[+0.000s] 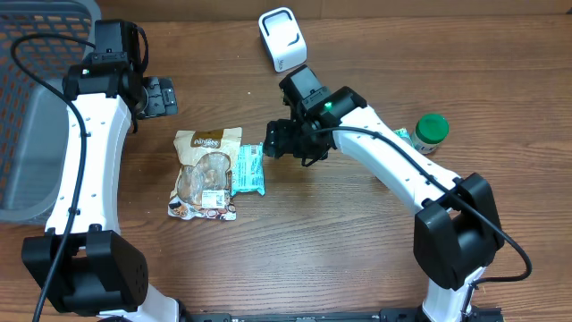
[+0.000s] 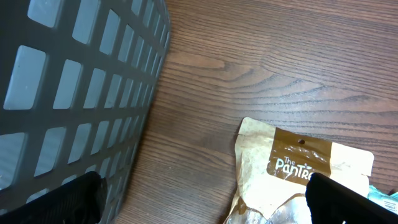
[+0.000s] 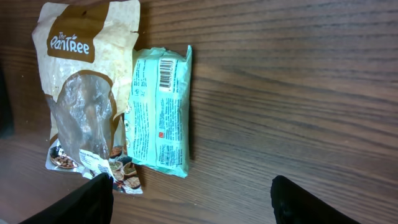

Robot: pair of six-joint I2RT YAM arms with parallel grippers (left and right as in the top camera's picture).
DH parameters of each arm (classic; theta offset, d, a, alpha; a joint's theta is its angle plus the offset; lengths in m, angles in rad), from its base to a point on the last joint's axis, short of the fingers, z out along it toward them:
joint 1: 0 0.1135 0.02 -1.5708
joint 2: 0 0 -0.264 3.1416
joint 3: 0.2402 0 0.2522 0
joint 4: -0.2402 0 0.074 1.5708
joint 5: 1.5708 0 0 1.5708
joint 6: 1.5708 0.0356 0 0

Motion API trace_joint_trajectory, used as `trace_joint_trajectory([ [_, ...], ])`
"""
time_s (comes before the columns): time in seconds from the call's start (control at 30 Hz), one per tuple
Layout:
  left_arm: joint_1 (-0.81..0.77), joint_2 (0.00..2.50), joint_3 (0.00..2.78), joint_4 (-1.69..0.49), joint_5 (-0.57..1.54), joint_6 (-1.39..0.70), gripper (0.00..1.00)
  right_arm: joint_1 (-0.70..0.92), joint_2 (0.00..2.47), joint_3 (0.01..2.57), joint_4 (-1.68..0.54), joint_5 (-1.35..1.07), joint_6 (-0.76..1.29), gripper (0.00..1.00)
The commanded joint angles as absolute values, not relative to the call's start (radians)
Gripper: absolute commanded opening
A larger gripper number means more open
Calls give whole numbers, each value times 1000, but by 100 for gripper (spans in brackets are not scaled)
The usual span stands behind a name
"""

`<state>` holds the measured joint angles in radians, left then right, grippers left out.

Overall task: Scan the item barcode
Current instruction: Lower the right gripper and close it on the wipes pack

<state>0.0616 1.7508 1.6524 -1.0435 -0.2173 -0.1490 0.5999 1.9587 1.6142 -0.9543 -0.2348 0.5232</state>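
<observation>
A mint-green packet (image 3: 158,112) lies flat on the wooden table, barcode (image 3: 166,73) facing up; from overhead the packet (image 1: 250,170) sits against a tan "Pantree" snack bag (image 1: 206,174). My right gripper (image 1: 284,140) hovers just right of the packet, open, with nothing between its fingers (image 3: 81,202). The white barcode scanner (image 1: 283,40) stands at the back, behind the right arm. My left gripper (image 1: 159,96) is open at the back left, between the basket and the snack bag (image 2: 298,165), holding nothing.
A grey plastic basket (image 1: 36,116) fills the left edge, and its wall (image 2: 74,93) is close to the left gripper. A green-lidded jar (image 1: 432,132) stands at the right, beside the right arm.
</observation>
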Motion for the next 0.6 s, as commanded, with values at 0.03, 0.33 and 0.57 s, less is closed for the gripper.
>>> trace_joint_trajectory([
  [0.03,71,1739,1673,-1042,-216,-134,99,622,1947,1592,-946,-150,620,77],
  [0.33,71,1739,1673,-1042,-216,-134,100,636,1949,1563,-920,-150,625,76],
  [0.57,71,1739,1673,-1042,-216,-134,100,641,1951,1563,-916,-150,625,75],
])
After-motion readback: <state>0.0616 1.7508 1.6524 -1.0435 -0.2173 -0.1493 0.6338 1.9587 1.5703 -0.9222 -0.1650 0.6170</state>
